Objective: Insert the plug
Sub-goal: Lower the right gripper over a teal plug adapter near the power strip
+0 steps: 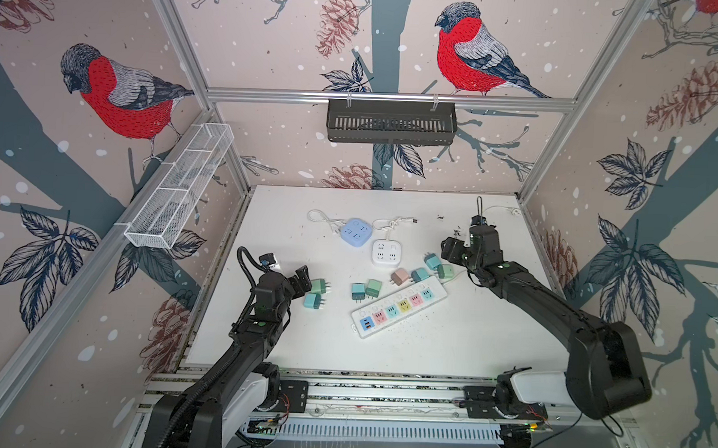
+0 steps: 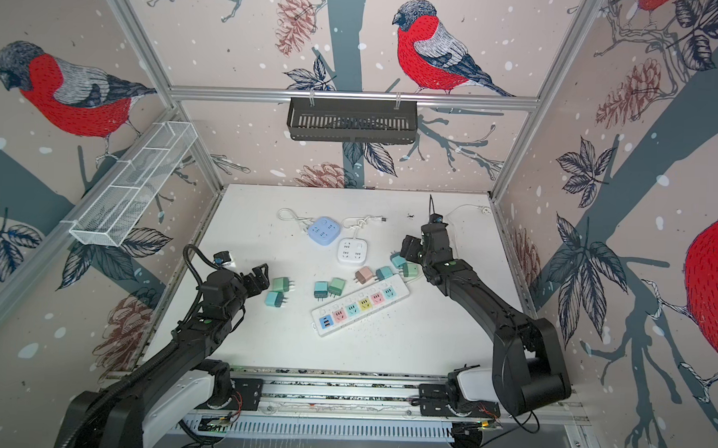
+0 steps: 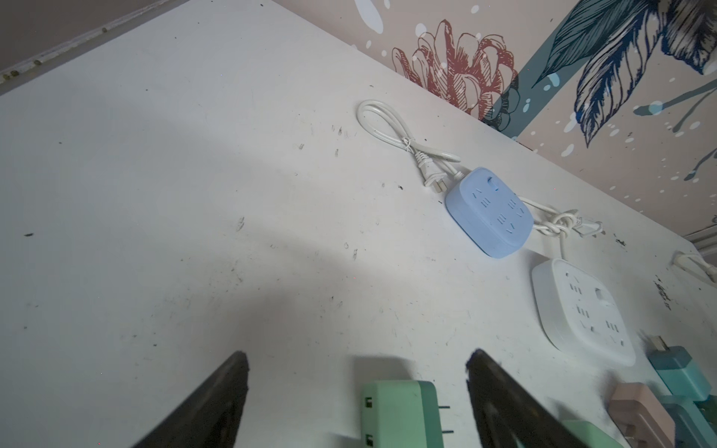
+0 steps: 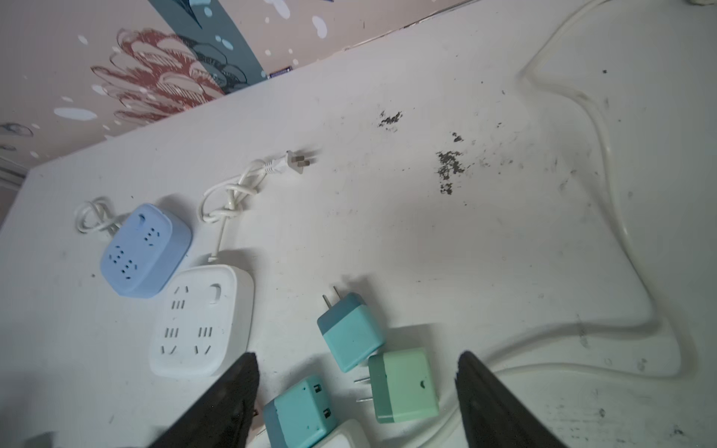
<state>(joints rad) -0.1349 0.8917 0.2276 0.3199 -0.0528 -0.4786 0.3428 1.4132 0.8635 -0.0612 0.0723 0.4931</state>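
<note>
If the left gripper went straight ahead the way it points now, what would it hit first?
Probably the green plug, lying just ahead of the left gripper between its open jaws in the wrist view. Height is hard to judge, so it might pass just above.

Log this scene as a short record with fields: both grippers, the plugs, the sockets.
left gripper: open, close to green plug, holding nothing
right gripper: open, over teal plug, holding nothing
power strip: flat on table, no plug inserted
blue socket: beside white socket, both empty
loose plugs: eight
</note>
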